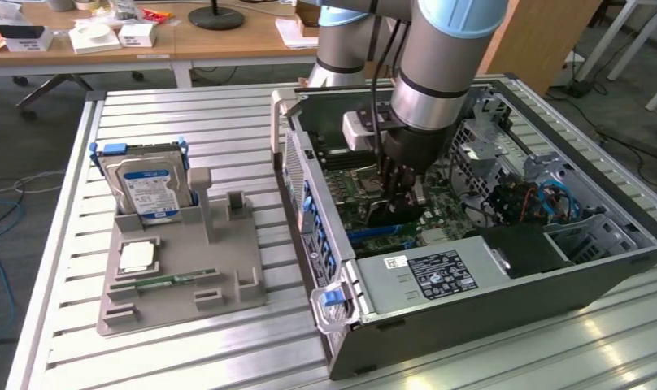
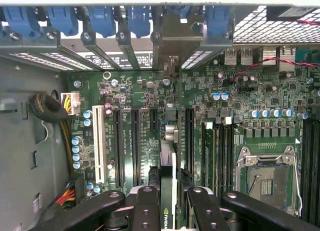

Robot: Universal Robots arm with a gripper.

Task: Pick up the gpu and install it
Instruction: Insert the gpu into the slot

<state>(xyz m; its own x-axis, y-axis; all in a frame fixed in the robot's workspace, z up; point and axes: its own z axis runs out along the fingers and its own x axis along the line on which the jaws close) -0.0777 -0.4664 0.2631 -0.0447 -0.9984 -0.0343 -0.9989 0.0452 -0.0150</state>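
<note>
The black fingers of the gripper stand partly closed, one on each face of the gpu, a thin flat dark circuit card with a silver metal bracket at one end, and they clamp it edge-on. The card stands upright over the green motherboard, in line with the long black expansion slots, its bracket end pointing at the case wall with the blue clips; whether it is fully seated I cannot tell. The motherboard lies in the open dark grey computer case, which is on its side toward the exterior view's right edge of the slatted metal table. Near the table's opposite edge sits a grey moulded holder with a silver hard drive upright in it.
</note>
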